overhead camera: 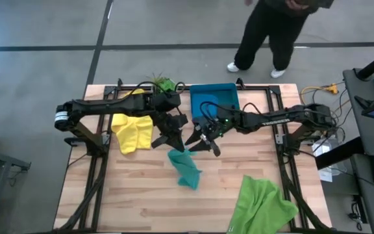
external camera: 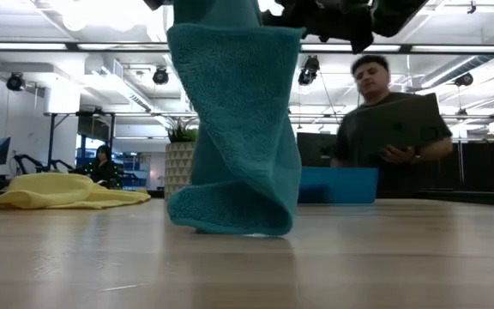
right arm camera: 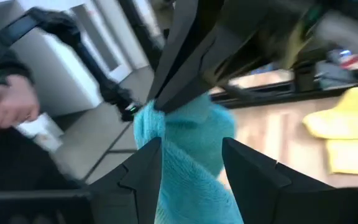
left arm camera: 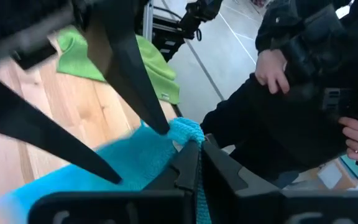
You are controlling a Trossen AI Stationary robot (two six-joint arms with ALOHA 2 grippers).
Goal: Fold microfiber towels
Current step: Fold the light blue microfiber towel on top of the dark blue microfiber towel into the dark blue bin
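The left gripper (overhead camera: pixel 165 138) is closed on the top of the fluffy teal towel (overhead camera: pixel 185 167), which hangs in a soft twisted column to the wooden table (overhead camera: pixel 135 195). The right gripper (overhead camera: pixel 200 144) stands open beside the same pinched corner.

Overhead, table-level, two wrist close-ups

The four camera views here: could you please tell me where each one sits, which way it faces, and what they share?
High view: overhead, looking straight down; both arms over the table, left gripper, right gripper.
Low view: at tabletop height, looking level at the hanging teal towel, a person behind.
Left wrist view: on the left arm, past its shut fingers pinching the towel.
Right wrist view: on the right arm, past its open fingers beside the towel.
Shared: all show the teal towel; high and low show the yellow towel.
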